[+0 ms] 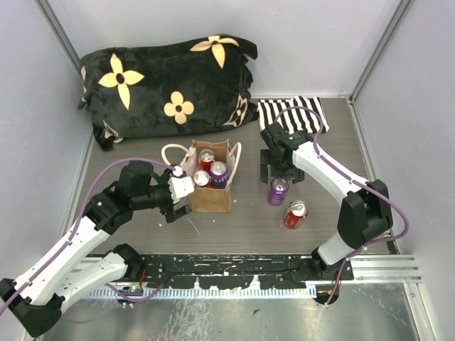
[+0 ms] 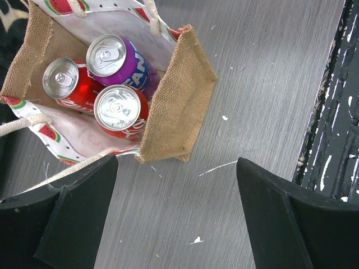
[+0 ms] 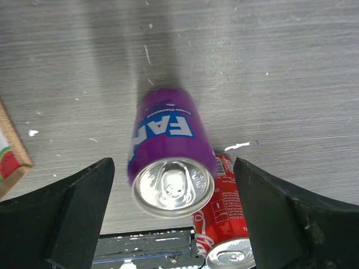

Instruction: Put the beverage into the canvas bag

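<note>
Three cans (image 1: 210,170) stand inside the canvas bag (image 1: 211,197), open-mouthed near the middle of the desk (image 1: 234,227). A purple beverage can (image 1: 277,190) and a red can (image 1: 296,213) stand between the bag and the right edge.

From the left wrist, the left pincer (image 2: 176,207) is spread and empty just beside the bag's tan burlap wall, probably to steady it.

From the right wrist, the right pincer (image 3: 174,174) is spread on either side of the purple beverage can without touching it, seemingly lined up to grasp. The can has a silver top and a blue-and-white label.
</note>
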You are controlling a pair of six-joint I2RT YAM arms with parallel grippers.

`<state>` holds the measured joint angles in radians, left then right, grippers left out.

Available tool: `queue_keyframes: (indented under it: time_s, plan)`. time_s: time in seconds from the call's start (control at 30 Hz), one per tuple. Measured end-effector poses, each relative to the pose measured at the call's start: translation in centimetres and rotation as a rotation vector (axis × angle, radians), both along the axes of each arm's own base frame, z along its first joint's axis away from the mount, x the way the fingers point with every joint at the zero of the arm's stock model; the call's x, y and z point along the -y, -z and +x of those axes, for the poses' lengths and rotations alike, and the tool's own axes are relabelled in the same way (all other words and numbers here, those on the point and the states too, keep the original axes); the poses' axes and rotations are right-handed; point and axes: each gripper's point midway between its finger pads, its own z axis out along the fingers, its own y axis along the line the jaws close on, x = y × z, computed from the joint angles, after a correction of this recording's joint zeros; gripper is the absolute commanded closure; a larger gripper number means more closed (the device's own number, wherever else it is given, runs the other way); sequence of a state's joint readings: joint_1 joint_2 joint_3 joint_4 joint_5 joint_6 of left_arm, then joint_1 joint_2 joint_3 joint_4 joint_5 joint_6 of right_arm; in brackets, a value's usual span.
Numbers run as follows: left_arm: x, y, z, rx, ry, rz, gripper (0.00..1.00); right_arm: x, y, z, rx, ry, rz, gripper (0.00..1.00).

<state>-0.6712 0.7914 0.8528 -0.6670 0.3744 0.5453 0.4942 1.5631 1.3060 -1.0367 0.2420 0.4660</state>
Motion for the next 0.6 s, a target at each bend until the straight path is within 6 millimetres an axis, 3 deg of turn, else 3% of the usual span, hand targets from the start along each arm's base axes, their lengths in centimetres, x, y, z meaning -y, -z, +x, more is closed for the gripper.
queue_keyframes:
  time_s: [0.17,0.23,0.47,0.53,0.6]
  plan:
    - [-0.1,-0.1,0.0,0.004,-0.003,-0.001,0.06,0.8,2.8,-1.8,-0.080,0.012,0.002,0.09]
    - [-0.1,-0.1,0.0,0.005,-0.003,-0.001,0.06,0.8,3.3,-2.1,-0.094,0.010,0.006,0.16]
    - [-0.1,-0.1,0.0,0.003,-0.005,-0.002,0.06,0.4,3.4,-2.0,-0.090,0.012,0.031,0.81]
    - [-0.1,-0.1,0.0,0.003,-0.006,-0.002,0.06,0.3,3.2,-1.9,-0.086,0.012,0.033,0.93]
    - [-0.1,0.0,0.0,0.002,-0.007,-0.001,0.06,0.2,2.8,-1.6,-0.077,0.012,0.038,0.96]
